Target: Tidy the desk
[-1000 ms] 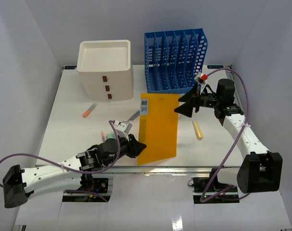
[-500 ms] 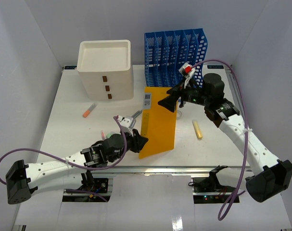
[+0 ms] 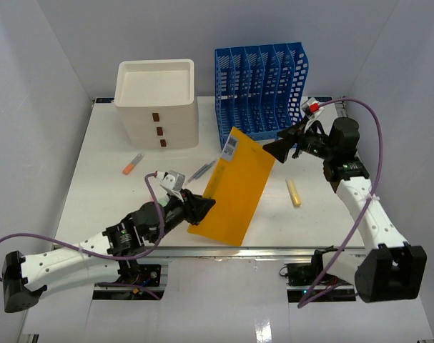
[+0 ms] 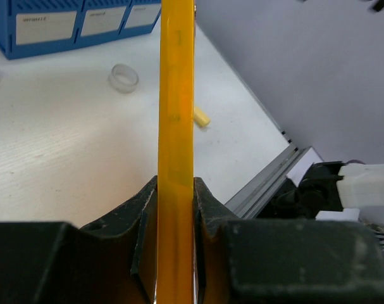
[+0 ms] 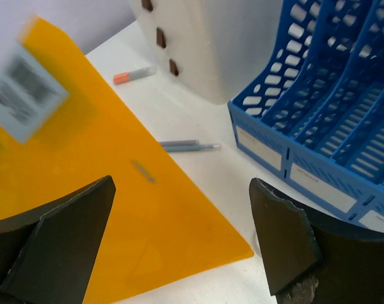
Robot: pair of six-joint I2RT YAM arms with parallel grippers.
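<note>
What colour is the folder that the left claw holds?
The folder is orange; clearest in the top external view.

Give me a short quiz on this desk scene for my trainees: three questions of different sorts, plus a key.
1. True or false: the left gripper is clamped on an edge of the orange folder.
2. Multiple choice: the right gripper is
A) open, close to the folder's upper corner
B) shut on a pen
C) inside a drawer
3. Fill in the blank: in the top view, the blue file rack stands to the ____ of the white drawer box.

Key: 1 true; 2 A; 3 right.
</note>
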